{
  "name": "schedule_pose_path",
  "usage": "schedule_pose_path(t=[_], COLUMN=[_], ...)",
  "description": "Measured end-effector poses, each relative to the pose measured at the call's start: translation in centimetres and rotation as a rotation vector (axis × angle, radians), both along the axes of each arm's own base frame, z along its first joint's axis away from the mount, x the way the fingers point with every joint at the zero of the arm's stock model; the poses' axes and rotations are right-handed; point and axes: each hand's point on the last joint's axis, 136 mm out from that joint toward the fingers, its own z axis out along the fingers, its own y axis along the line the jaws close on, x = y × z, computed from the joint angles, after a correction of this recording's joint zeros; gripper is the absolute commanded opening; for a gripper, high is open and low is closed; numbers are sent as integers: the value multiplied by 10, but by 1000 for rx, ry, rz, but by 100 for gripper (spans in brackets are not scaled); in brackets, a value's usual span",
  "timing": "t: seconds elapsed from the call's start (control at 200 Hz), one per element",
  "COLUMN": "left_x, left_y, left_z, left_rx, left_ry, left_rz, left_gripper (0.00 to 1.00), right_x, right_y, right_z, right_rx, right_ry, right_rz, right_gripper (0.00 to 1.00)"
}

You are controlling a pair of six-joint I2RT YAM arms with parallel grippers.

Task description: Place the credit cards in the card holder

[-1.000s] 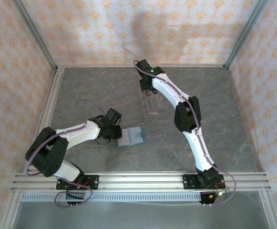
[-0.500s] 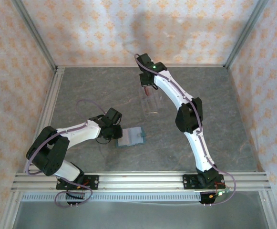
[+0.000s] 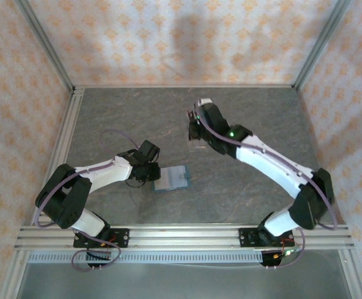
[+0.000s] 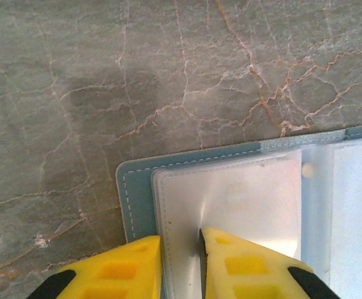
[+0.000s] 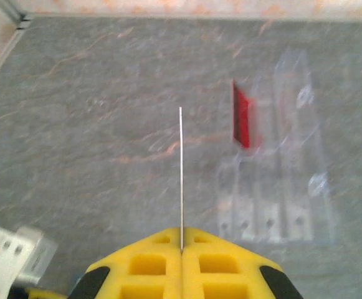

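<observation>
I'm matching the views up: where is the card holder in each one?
Top external: card holder lies open, centre-left, beside the left gripper.
Left wrist: bottom right, its clear sleeve pinched.
Shared landmark: the left gripper.

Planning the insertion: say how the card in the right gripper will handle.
The card stands straight from the right gripper, undrooping: probably stiff. Edge-on it is hair-thin, so likely light. Held by one end, it may pivot when pushed.
</observation>
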Motion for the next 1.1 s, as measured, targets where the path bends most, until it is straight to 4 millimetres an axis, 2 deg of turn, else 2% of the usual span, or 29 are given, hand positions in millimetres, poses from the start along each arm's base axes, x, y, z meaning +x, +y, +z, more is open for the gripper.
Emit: schedule_pose_path(t=[0.205,0.275,0.375,0.475,0.721,1.101], left_x=[0,0,0,0,0,0], left_y=[0,0,0,0,0,0], left_z=[0,0,0,0,0,0], left_rx=[0,0,0,0,0,0], left_ry=[0,0,0,0,0,0], left_rz=[0,0,0,0,0,0], left_gripper=[22,22,22,22,22,22], right_x=[-62,-79,-87,-86,-74,-72], right_y=[33,43,48,55,79,84], right_z=[-109,-134,-157,-163,-154,-160], right_rx=[126,194,284,366,546,568], right_ry=[172,220,253,258,226,227], right_rz=[131,162,159,150,161,163], right_gripper=[0,0,0,0,0,0])
